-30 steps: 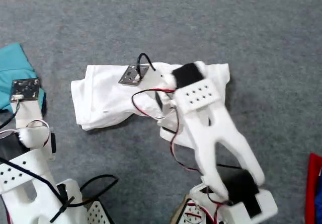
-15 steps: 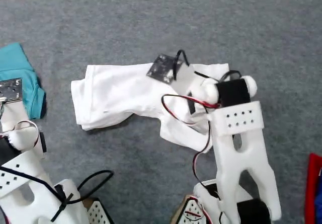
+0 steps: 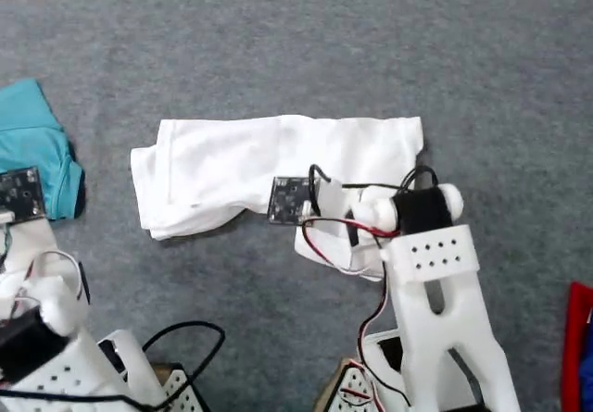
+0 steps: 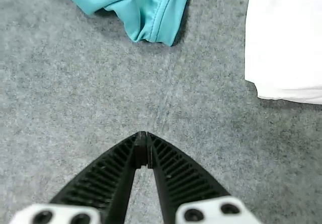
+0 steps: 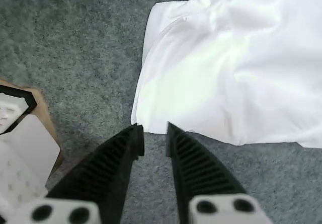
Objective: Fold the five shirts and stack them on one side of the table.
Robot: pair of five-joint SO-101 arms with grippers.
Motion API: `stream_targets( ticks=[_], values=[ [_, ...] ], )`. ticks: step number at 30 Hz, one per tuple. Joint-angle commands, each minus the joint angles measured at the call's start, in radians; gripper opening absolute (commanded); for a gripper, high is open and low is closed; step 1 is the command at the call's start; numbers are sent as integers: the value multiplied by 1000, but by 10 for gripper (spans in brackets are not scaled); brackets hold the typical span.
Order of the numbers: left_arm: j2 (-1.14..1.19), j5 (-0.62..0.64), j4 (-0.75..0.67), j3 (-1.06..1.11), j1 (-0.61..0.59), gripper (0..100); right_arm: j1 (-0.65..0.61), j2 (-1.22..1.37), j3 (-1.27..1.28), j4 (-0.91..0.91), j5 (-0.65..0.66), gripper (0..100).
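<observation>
My right tool (image 5: 153, 133), slightly parted and empty, hangs at the lower edge of the white shirt (image 3: 232, 162), mid-frame on the worktop (image 3: 463, 60). My left tool (image 4: 143, 151) is closed on nothing, and the teal shirt (image 3: 32, 139) lies at frame left.

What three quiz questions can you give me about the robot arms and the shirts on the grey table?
1. True or false: the left gripper is shut on the crumpled teal fabric shirt.
2. Pick one: what lies just ahead of the right gripper? A) the white fabric shirt B) a yellow towel C) a blue cup
3. Fill in: the right gripper's jaws stand slightly ____.

Key
1. False: it is shut on nothing, over the grey fuzzy table cover, apart from the teal shirt.
2. A
3. open
</observation>
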Motion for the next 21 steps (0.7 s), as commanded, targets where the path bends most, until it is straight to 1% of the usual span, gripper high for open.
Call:
stream_targets(
  ticks=[1, 3, 5, 12, 16, 21],
  values=[
    [-27, 2, 9, 34, -5, 19, 16, -44, 54, -72, 29, 236],
    [-13, 23, 9, 41, -5, 19, 16, -42, 76, -100, 29, 261],
    [21, 44, 9, 34, -5, 19, 15, -38, 91, -115, 29, 260],
    [220, 49, 0, 32, 2, 19, 8, 30, 105, -117, 32, 260],
    [285, 49, -3, -6, -3, 19, 8, 97, 110, -149, 72, 260],
    [298, 49, -87, -5, -3, 19, -4, 183, 96, -158, 106, 260]
  ],
)
